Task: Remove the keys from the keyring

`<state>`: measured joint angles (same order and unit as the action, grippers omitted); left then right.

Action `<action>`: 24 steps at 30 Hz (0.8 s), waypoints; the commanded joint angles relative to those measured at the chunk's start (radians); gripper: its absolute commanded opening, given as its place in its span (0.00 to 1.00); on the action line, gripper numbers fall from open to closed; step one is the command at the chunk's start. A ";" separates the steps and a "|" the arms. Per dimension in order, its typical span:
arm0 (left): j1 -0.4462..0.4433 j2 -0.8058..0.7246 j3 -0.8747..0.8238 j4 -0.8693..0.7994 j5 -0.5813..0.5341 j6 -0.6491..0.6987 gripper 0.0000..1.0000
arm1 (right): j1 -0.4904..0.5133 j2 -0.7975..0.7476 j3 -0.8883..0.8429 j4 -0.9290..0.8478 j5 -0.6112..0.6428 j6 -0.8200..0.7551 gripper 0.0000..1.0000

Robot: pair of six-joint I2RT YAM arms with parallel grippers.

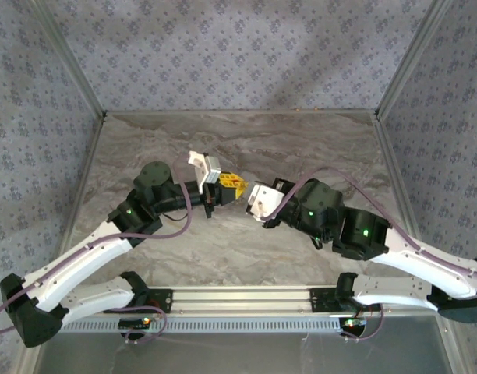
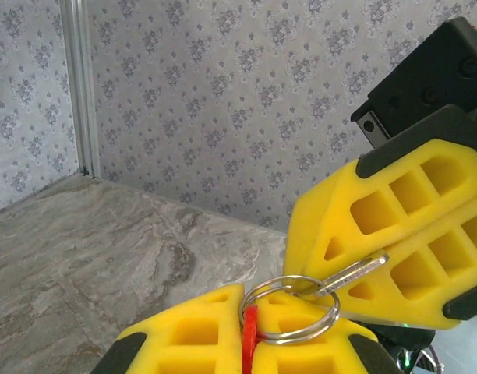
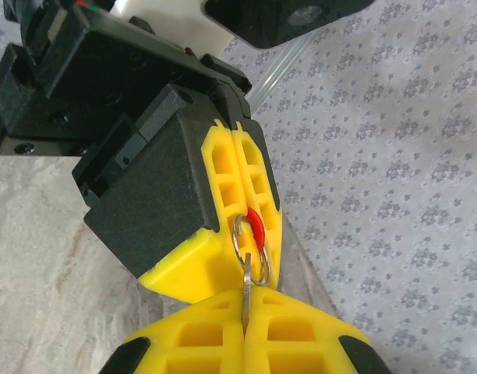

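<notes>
The left gripper (image 2: 252, 331) has its yellow plastic fingers (image 2: 193, 336), moulded with open square and triangular cells, pinched tight on the small red plastic tag of the keyring (image 3: 256, 225). The tag stands edge-on in the seam between them, and the thin silvery wire ring hangs free just past their tips. Threaded on that ring is a slim, flat, silvery metal key (image 2: 354, 274), its shaft slanting away from the ring. The right gripper (image 3: 245, 302) is clamped shut on this key, with only a short length of metal showing between its own yellow cellular fingers (image 3: 193, 336). The two pairs of fingertips meet nearly nose to nose, the ring bridging the small gap, held above the table rather than on it. Black angular gripper housings back each pair of fingers. Below lies a grey-brown table (image 1: 246, 249) with a marbled, veined pattern. Around it stand walls (image 1: 238, 54) papered in a pale floral print, a bare aluminium post (image 2: 79, 86) in one corner. Purple cables (image 1: 184, 210) loop along the white-and-black arms.
</notes>
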<state>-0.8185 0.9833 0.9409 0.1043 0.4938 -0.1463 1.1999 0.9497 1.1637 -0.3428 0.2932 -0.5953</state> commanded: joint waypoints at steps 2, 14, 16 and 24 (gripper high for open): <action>0.024 -0.009 0.008 0.003 -0.113 -0.004 0.00 | 0.052 -0.021 -0.010 0.008 -0.008 -0.105 0.00; 0.023 0.007 0.040 -0.041 -0.096 0.002 0.00 | 0.163 0.052 0.021 -0.069 0.080 -0.219 0.00; 0.023 0.008 0.043 -0.044 -0.096 0.004 0.00 | 0.168 0.053 0.021 -0.050 0.094 -0.215 0.00; 0.021 -0.011 0.001 -0.032 -0.059 0.030 0.13 | 0.059 0.090 0.222 -0.197 0.009 0.015 0.00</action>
<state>-0.8185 0.9749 0.9531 0.0593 0.5014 -0.1215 1.2694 1.0233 1.2903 -0.4599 0.4290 -0.6792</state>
